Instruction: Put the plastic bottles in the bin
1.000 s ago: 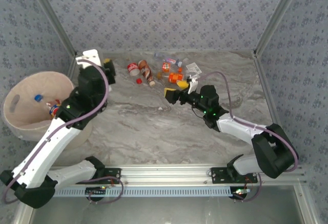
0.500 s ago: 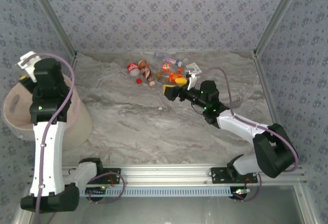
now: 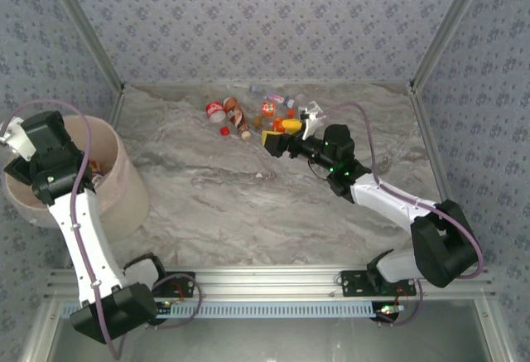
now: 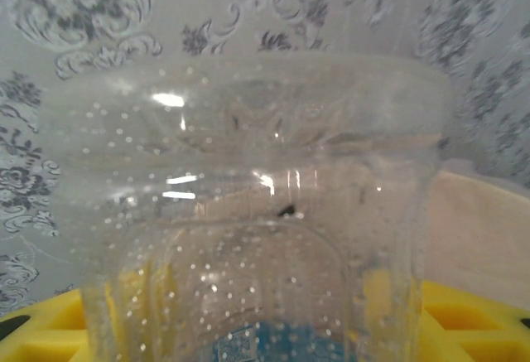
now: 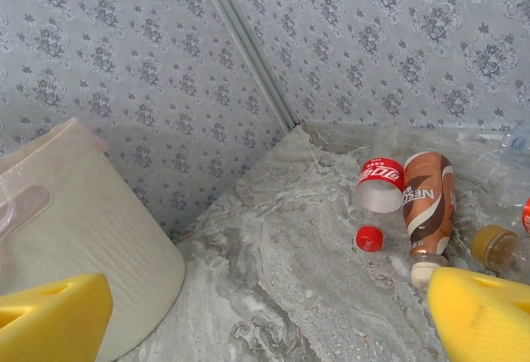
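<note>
Now the left gripper (image 4: 257, 337) is letting go of a clear bottle (image 4: 248, 213), raised over the left side of the bin (image 3: 116, 171), tight against the side wall. Its wrist view catches the beige rim at the right, which the top view hides behind the arm. Across the table (image 3: 248, 205), the right gripper (image 3: 280, 132) is spread wide just short of the heap of bottles (image 3: 248, 113) by the back edge. Open marble runs between bin and heap. The right wrist view picks out a red-label bottle (image 5: 379, 184) touching a brown-label bottle (image 5: 426, 205)

Clear glossy plastic bottle (image 4: 257, 213), beaded with droplets. Matt beige plastic bin (image 3: 124, 196) at nine o'clock. Smooth marble-look worktop (image 3: 248, 205); brushed metal rail (image 3: 273, 277) at six o'clock.
</note>
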Motion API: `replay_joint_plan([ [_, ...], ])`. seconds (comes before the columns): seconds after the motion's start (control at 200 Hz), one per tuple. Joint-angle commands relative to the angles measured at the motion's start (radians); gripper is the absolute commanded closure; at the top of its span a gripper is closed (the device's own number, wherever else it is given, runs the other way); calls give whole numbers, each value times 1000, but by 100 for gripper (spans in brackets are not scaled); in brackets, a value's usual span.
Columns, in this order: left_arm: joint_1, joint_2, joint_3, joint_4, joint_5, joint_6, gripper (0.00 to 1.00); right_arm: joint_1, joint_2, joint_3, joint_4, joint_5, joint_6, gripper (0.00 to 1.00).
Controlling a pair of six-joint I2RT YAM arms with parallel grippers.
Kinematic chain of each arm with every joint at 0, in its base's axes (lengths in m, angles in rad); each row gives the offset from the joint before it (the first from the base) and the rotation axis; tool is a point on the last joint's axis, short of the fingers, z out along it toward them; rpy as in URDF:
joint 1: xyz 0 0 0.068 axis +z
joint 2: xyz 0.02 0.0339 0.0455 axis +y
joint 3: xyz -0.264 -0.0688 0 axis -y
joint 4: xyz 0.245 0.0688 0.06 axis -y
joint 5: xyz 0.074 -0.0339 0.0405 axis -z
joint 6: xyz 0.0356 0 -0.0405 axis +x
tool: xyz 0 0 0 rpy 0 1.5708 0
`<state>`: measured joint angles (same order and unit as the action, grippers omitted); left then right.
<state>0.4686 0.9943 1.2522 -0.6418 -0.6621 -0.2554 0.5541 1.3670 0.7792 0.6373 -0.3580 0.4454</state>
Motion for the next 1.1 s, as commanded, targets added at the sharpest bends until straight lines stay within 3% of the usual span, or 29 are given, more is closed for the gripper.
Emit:
replay_joint_plan([
  [0.0, 35, 11, 10, -17, 31, -9, 41, -3, 5, 40, -11, -24, -2, 0],
  [0.155, 83, 47, 28, -79, -18, -33, 33, -2, 8, 46, -21, -19, -11, 0],
  [0.31, 83, 74, 96, -165, 19, -76, 20, -2, 14, 48, -22, -19, -9, 0],
  [0.68, 75, 62, 158, -236, 136, -135, 9, -2, 28, 70, -102, 34, 19, 0],
  [0.829, 50, 45, 170, -237, 172, -150, 2, -7, 34, 90, -185, 107, 19, 0],
  [1.094, -126, 29, 222, -193, 366, -173, 2, -67, 82, 170, -405, 213, 15, 0],
])
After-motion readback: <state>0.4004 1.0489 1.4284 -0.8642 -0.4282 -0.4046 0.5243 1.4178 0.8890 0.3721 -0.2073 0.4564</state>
